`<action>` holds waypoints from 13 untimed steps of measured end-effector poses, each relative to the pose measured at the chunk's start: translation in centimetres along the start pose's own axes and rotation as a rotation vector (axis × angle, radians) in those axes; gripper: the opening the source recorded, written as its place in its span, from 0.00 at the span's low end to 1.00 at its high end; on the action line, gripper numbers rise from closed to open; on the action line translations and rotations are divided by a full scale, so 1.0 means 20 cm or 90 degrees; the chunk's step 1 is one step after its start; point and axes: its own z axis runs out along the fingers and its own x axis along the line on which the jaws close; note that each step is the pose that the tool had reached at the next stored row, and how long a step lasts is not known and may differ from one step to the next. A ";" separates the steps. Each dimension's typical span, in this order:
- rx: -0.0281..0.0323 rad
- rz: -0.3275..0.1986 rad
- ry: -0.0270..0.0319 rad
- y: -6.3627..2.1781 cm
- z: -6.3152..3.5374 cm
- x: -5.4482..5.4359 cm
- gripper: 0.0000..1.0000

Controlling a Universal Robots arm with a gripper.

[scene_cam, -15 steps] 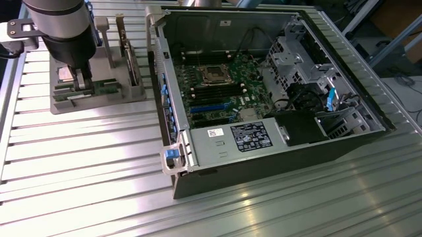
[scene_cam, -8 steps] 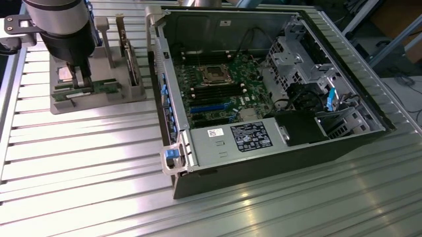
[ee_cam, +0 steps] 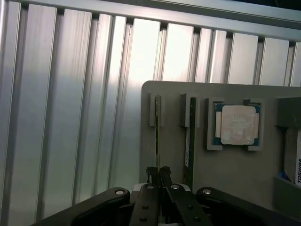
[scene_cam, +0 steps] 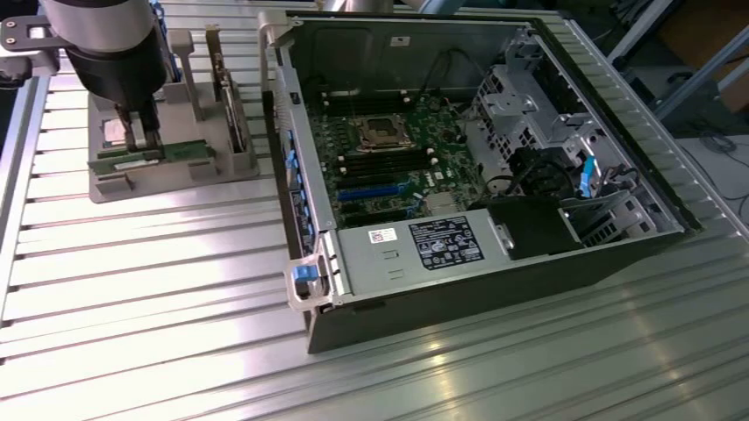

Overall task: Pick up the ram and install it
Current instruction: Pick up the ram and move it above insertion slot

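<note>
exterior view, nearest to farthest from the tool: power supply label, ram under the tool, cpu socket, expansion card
1. ram, in the grey holder, right under the tool.
2. expansion card, upright in the same holder, toward the exterior view's right.
3. cpu socket, inside the open case.
4. power supply label, at the case's near side, farthest.

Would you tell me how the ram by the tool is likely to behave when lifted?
The ram is a thin board standing on edge in the grey holder, so probably stiff and light. With so narrow an edge, it may tilt in the tool. Its bare circuit board looks fragile.
</note>
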 end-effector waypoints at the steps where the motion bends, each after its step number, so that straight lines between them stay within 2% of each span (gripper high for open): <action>1: 0.0001 0.000 0.0000 0.000 -0.006 0.00 0.12; 13: -0.0001 0.000 0.0000 0.003 -0.062 0.00 0.12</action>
